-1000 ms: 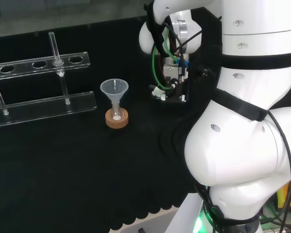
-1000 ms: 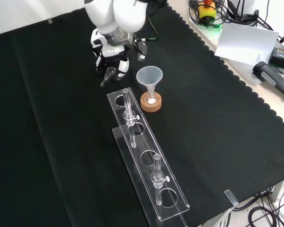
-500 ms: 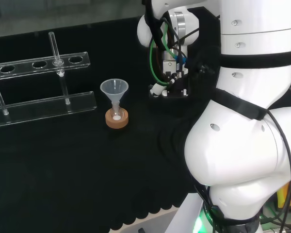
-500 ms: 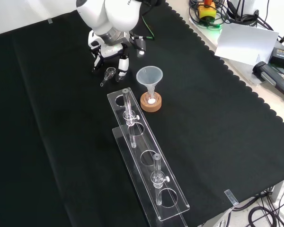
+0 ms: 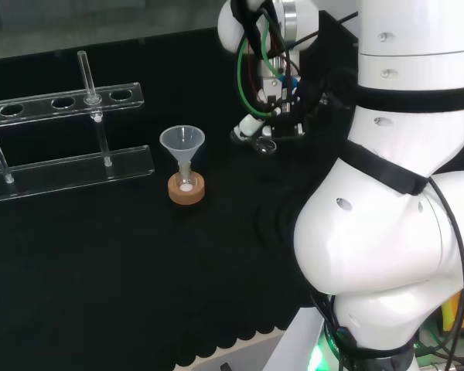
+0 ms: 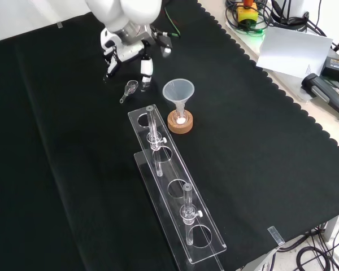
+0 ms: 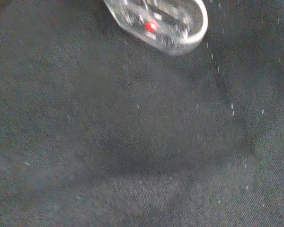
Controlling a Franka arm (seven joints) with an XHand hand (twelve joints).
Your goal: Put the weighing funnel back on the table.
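The weighing funnel [image 6: 129, 88], a small clear scoop with a short stem, lies on the black cloth, free of the hand. In the head view the weighing funnel [image 5: 264, 144] shows faintly just below the hand. The hand [image 6: 127, 52] hangs above it with its fingers [image 6: 146, 68] relaxed and spread, holding nothing. In the head view the hand [image 5: 277, 116] sits left of the big white arm links. The wrist view shows the clear weighing funnel [image 7: 165, 21] lying on the cloth.
The big funnel [image 6: 178, 90] stands in a small flask on a cork ring [image 6: 179, 123], close to the right of the weighing funnel in the front view. A clear tube rack [image 6: 175, 192] with upright tubes runs toward the bench's front. Papers and cables lie beyond the cloth's right edge.
The hand has let go of the weighing funnel and lifted up and away from it. The weighing funnel stays where it lay on the cloth.
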